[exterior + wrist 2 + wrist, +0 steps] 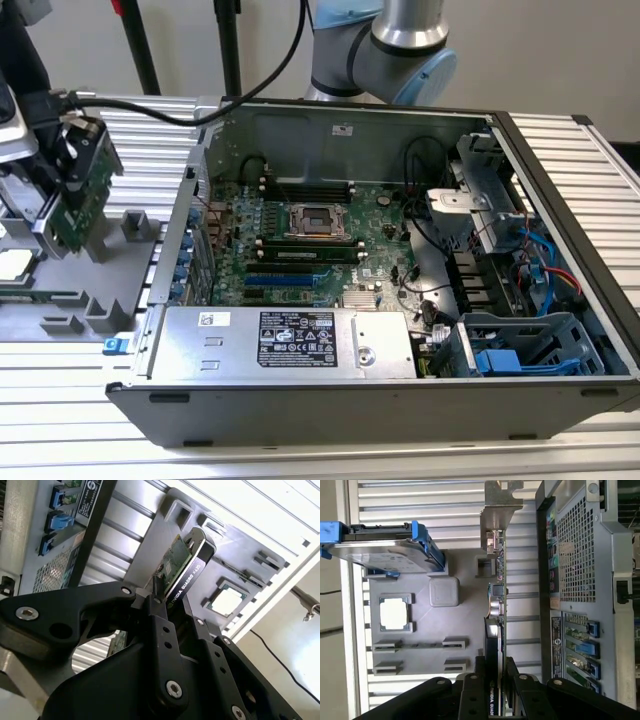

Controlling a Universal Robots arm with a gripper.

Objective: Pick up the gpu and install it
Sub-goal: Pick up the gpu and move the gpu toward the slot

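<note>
My gripper (68,150) is shut on the gpu (84,200) at the exterior view's left, outside the computer case. The card hangs upright over the grey parts fixture (120,275), green circuit board facing the case. In the second wrist view the gpu (183,566) sticks out from between the black fingers (161,625), green board on one side and black shroud on the other. The first wrist view shows the gpu (497,597) edge-on, its silver bracket (498,502) at the far end, with the gripper (498,682) clamped on its near end.
The open computer case (560,200) lies on the slatted table, with the green motherboard (310,235), its expansion slots (290,275) and a silver power supply (290,340) inside. On the fixture sit a hard drive with blue frame (385,545) and a square processor chip (395,614).
</note>
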